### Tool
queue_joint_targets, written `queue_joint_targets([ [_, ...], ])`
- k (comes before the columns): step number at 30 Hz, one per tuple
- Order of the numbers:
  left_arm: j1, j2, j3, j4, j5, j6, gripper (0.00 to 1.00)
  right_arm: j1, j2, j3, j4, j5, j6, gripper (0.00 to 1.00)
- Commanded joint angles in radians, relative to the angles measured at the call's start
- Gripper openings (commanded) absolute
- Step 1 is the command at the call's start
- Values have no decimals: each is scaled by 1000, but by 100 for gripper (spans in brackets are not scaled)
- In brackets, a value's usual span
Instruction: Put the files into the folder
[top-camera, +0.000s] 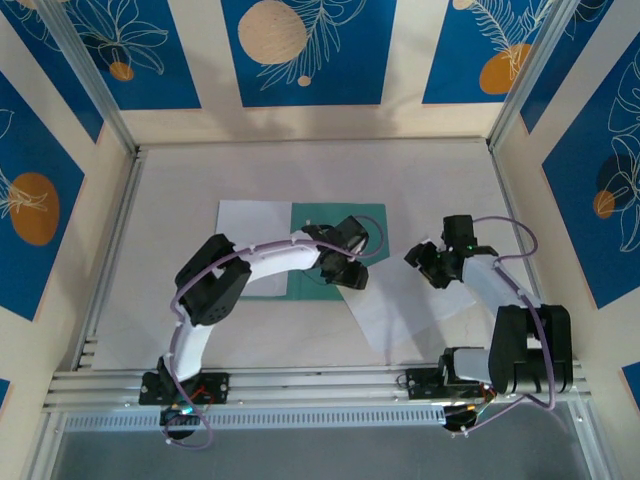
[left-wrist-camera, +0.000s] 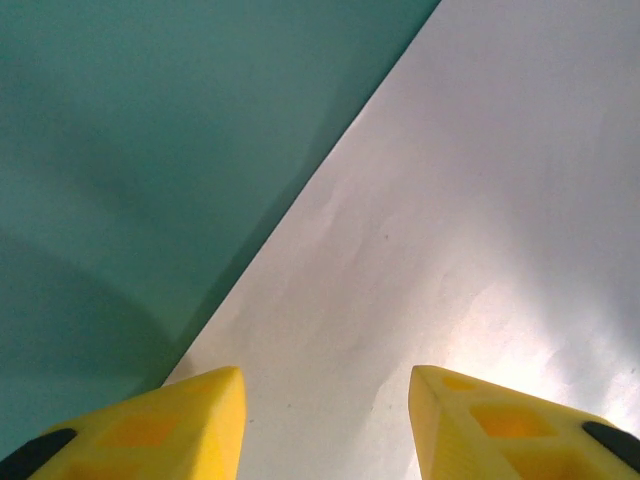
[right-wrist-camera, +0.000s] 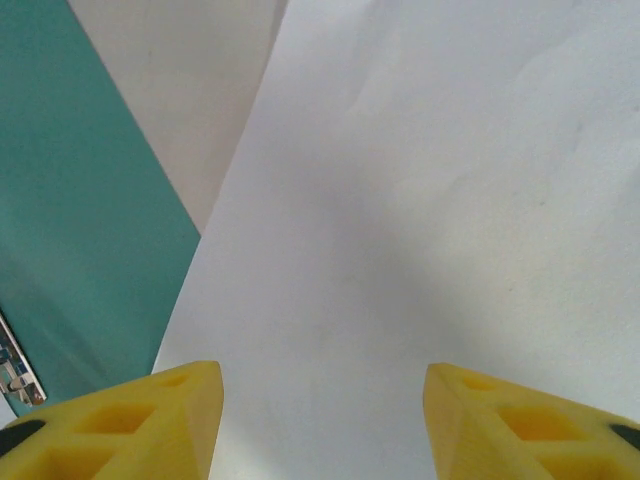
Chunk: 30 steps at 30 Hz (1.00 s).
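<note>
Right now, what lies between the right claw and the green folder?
Right wrist view: a white sheet spreads from the right claw to the folder, with a bare table wedge farther out.

Pale table (top-camera: 300, 170) (blue patterned walls (top-camera: 350, 60))

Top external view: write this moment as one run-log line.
left gripper: open, above folder edge | right gripper: open, above tilted sheet | second sheet: flat at folder's left side

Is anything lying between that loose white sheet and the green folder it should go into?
Nothing visible lies between them: the tilted white sheet already meets the green folder at its near right corner. The left gripper hangs open above that corner.
</note>
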Motion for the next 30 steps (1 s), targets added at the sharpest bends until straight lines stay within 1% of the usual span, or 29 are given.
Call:
queue_joint_targets([
  [1,-12,7,18,-19,18,-20,46,-21,53,16,6,-47,-19,56],
  [9,-27,-12,-21,-22,33,-44,46,-36,184,83,73,-64,-25,54],
  [20,-35,-57,-97,4,38,-95,47,-27,350,197,96,-76,-42,52],
  [30,-41,-64,-97,-1,44,-106,47,9,431,279,86,-72,-47,51],
])
